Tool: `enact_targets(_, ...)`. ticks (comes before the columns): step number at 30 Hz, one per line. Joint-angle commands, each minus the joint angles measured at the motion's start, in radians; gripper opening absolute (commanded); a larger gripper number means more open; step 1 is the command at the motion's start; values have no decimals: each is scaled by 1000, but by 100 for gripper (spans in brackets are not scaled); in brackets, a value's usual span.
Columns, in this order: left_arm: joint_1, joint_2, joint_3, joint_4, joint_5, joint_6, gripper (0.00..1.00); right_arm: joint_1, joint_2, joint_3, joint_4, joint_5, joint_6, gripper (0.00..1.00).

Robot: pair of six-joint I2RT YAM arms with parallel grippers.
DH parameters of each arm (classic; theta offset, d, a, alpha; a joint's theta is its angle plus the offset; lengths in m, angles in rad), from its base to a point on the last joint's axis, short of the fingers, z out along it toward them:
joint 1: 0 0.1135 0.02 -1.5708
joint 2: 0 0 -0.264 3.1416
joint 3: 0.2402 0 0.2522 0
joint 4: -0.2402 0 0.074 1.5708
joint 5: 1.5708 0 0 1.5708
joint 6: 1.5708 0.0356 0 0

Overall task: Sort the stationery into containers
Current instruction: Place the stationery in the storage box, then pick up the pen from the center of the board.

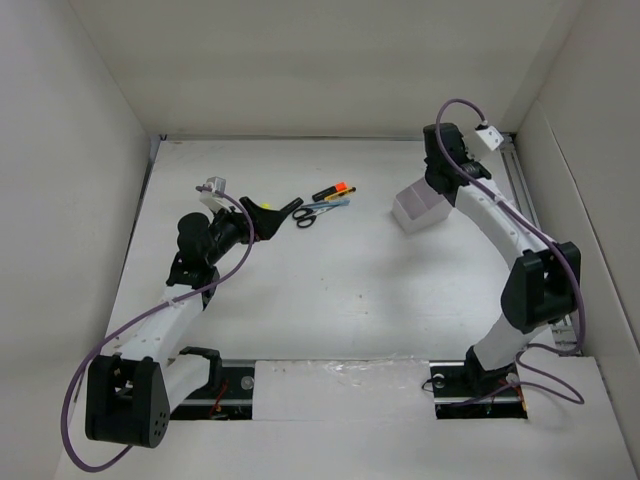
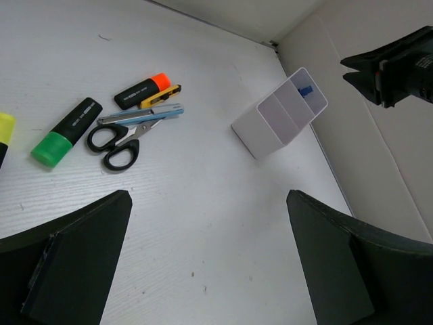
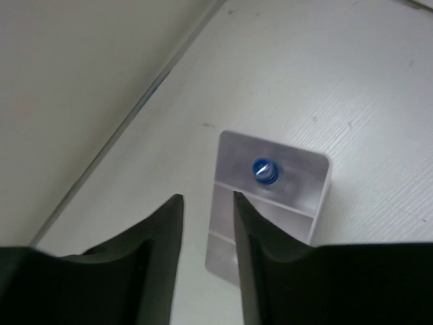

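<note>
**A:** How many pieces lie loose on the table [image 2: 203, 223]?

**B:** Five whole ones:
- one pair of black-handled scissors [image 2: 118, 141]
- one blue pen [image 2: 145, 115], lying against the scissor blades
- one yellow cutter [image 2: 162, 96], just beside one orange-capped black marker [image 2: 139, 93]
- one green-capped black marker [image 2: 65, 132]

A yellow cap [image 2: 3, 127] also shows at the picture's edge, with its body cut off.

**A:** And the container?

**B:** One white divided box [image 2: 270, 132] sits well apart from that cluster, near the right wall. One blue-capped bottle [image 2: 304, 89] stands in an end compartment. I cannot count the compartments for sure.

**A:** Any writing?

**B:** Whatever print the markers carry is too small to read.

**A:** The claws?

**B:** The left gripper [image 2: 210, 196] is spread wide above the table with nothing in it. The right gripper [image 3: 207, 200] hangs over the box, its fingers a narrow gap apart and gripping nothing.
</note>
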Motion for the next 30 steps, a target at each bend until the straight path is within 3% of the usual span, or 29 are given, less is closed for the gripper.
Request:
enact_targets(1, 0, -7, 38, 54, -3, -4, 100, 42, -81, 13, 48, -118, -45, 37)
enact_targets(3, 0, -7, 28, 54, -15, -4, 100, 87, -81, 2, 99, -212, -72, 22)
enact_targets(4, 0, -7, 27, 45, -47, -4, 100, 107, -70, 2, 109, -249, -72, 7)
enact_targets(6, 0, -16, 27, 17, -87, -4, 100, 172, -49, 2, 154, -332, -72, 0)
enact_targets(11, 0, -134, 4, -66, -292, -14, 100, 326, 106, 66, 202, -500, -82, 0)
enact_targets(15, -9, -199, -6, -112, -389, -36, 100, 401, 259, 189, 202, -544, -63, 0)
enact_targets(22, -9, -148, 4, -136, -429, -11, 100, 483, 531, 522, 48, -533, -52, 3)
enact_targets(26, -9, -65, 35, -135, -410, 1, 100, 483, 487, 455, 66, -509, -43, 5)
enact_targets(30, -9, 5, 44, -101, -409, 19, 100, 473, 366, 309, 107, -461, -34, 12)
